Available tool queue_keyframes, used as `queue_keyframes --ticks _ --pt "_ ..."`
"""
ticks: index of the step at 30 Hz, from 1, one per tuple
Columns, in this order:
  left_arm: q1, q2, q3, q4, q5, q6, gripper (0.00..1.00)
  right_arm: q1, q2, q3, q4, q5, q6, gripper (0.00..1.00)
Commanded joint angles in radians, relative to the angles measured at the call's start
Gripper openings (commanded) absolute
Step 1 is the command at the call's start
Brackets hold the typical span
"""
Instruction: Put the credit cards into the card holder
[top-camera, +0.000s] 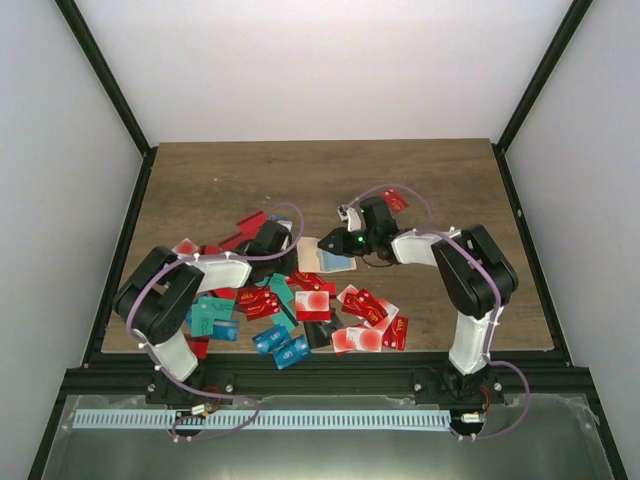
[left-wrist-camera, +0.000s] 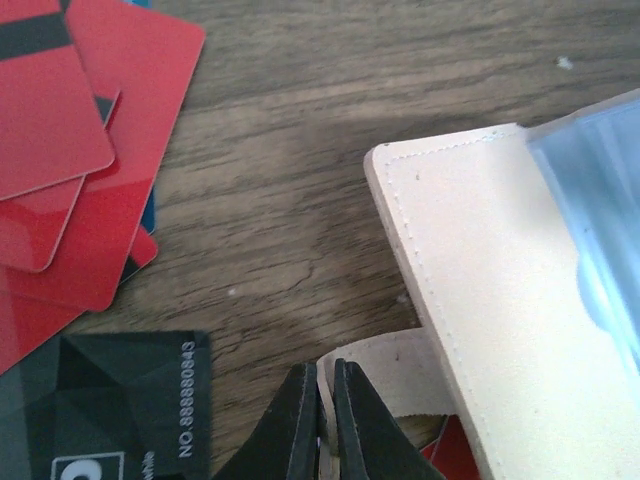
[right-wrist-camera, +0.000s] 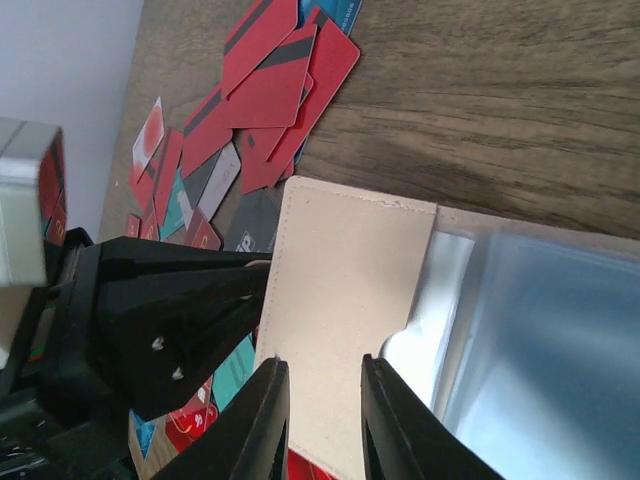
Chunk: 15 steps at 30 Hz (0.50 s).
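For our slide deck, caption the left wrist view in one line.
Left hand pinches the tab of the card holder, red and black credit cards lying nearby.

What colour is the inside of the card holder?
Light blue inside the beige card holder; clearest in the right wrist view.

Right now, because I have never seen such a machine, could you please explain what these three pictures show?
Two robot arms stand at a wooden table's edge. One picture looks down from above; the other two come from wrist cameras. Many credit cards, mostly red, lie scattered around an open beige card holder. The left tool is shut on the holder's tab. The right tool has its jaws slightly apart at the holder; whether it grips, I cannot tell.
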Motion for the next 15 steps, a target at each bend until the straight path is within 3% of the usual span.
queue_keyframes --ticks 1,6,15 --pt "-0.005 0.015 0.046 0.014 0.052 -0.019 0.06 0.006 0.040 0.059 0.000 -0.028 -0.011 0.23" --pt "-0.015 -0.013 0.054 -0.022 0.041 -0.026 0.14 0.006 0.039 0.076 -0.051 -0.001 -0.042 0.23" --pt "-0.015 -0.134 0.043 -0.149 -0.069 -0.057 0.41 0.008 -0.010 0.069 -0.096 0.010 -0.066 0.24"
